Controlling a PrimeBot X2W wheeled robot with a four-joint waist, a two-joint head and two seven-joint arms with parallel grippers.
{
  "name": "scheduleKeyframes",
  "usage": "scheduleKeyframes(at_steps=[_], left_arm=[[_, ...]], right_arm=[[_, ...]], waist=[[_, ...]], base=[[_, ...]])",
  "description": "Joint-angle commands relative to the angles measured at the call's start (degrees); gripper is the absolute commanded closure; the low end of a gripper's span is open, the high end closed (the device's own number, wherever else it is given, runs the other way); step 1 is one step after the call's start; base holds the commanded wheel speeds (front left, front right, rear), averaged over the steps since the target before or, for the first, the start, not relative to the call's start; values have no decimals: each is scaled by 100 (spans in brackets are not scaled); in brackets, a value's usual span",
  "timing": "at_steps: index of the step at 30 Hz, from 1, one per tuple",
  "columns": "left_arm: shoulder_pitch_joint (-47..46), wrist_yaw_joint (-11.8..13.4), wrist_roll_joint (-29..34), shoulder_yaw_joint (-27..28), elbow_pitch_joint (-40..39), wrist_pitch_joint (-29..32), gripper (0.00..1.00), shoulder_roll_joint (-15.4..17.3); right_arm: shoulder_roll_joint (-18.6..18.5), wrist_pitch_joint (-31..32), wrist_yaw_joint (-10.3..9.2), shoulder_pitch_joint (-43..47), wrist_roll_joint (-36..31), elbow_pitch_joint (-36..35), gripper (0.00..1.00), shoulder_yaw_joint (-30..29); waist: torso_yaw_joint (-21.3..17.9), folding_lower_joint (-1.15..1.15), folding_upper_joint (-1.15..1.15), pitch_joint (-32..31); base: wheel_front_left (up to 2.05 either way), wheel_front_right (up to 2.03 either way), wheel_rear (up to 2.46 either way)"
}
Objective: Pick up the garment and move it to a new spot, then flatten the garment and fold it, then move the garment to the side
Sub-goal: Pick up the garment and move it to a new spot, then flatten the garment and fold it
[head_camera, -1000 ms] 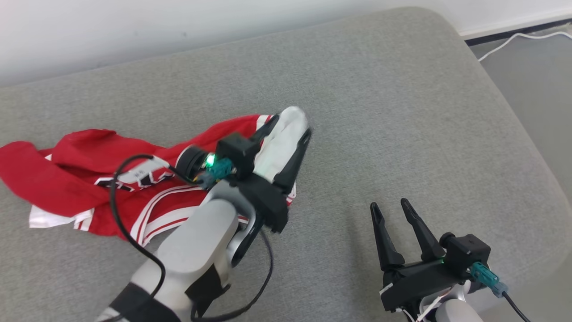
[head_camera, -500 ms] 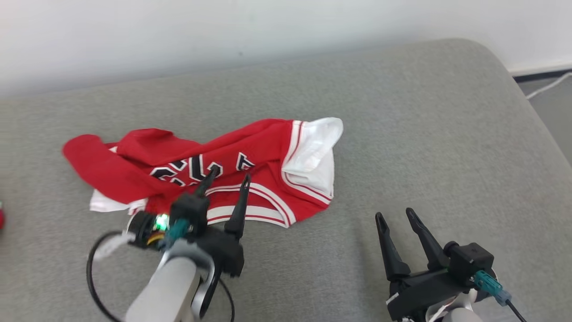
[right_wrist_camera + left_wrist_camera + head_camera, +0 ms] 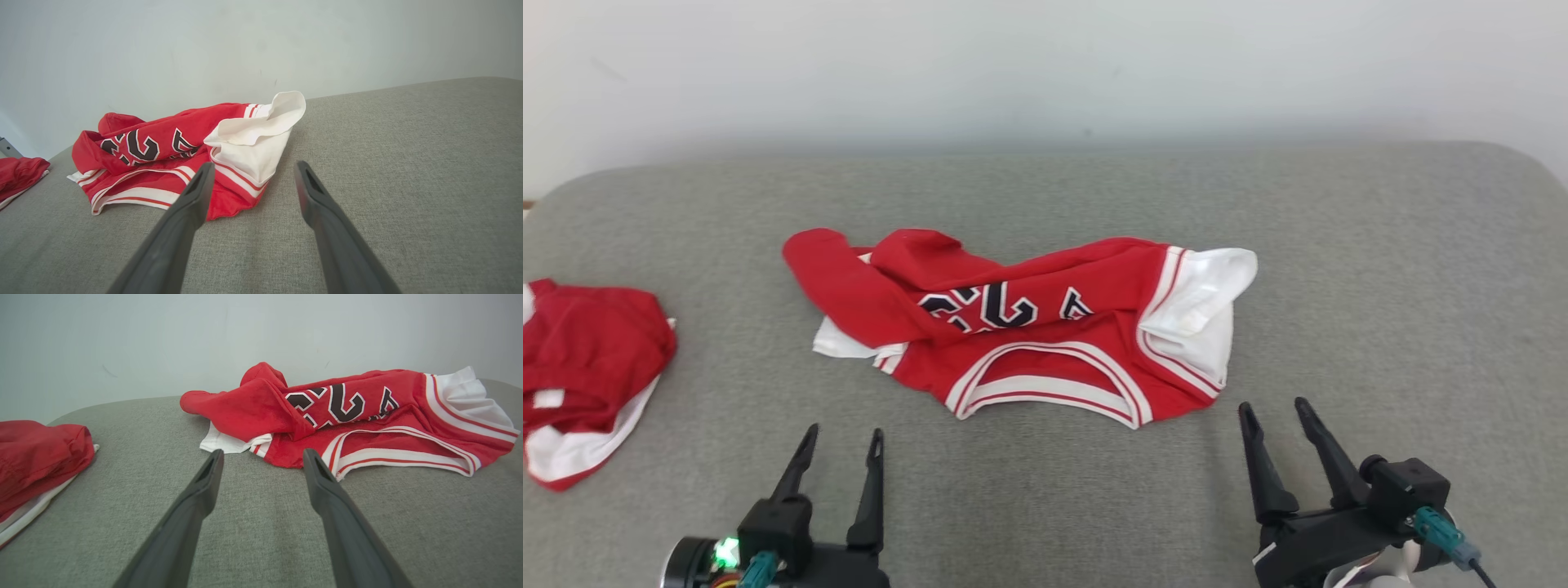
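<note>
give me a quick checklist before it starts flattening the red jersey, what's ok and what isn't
1. Left jaws open and empty: ok.
2. Right jaws open and empty: ok.
3. Crumpled red and white basketball jersey lying free on the grey fabric cushion, both jaws short of it: ok.
4. Jersey flat: not ok; a red flap covers part of the lettering, and white lining is turned out at its right end.
5. Bundled red and white garment at the left, apart from the jersey: ok.
6. Layers underneath untangled: cannot tell.
</note>
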Motion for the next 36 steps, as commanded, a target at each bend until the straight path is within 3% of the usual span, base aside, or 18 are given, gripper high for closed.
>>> scheduleKeyframes(at_steps=[1,11,20,27,28,30,35,36], left_arm=[[224,15,134,147,-138,-26,0,-17],[917,-208,395,761,-644,-26,0,-280],[794,-347,550,801,-748,-26,0,-451],[604,-345,579,751,-781,-26,0,-514],[582,-345,571,748,-785,-26,0,-515],[546,-346,560,722,-800,-26,0,-523],[444,-316,471,588,-843,-26,0,-528],[454,-284,398,517,-849,-26,0,-526]], right_arm=[[7,-4,2,-2,-20,-1,0,-91],[-62,-4,2,-177,63,185,0,-574],[-261,-4,2,-684,194,578,0,-733],[-399,-4,2,-1098,211,1246,0,-504],[-419,-4,2,-1148,212,1339,18,-448],[-458,-4,2,-1277,219,1476,100,-440],[-678,-4,2,-1587,68,1361,100,-771],[-866,-4,2,-1754,-2,1333,100,-862]], waist=[[325,1,0,-31],[745,1,0,210],[1090,1,0,664],[1293,1,0,927],[1311,1,0,958],[1352,1,0,1028],[1465,1,0,1219],[1522,1,0,1293]], base=[[0,0,0],[0,0,0],[0,0,0],[0,0,0],[0,0,0],[0,0,0],[0,0,0],[0,0,0]])
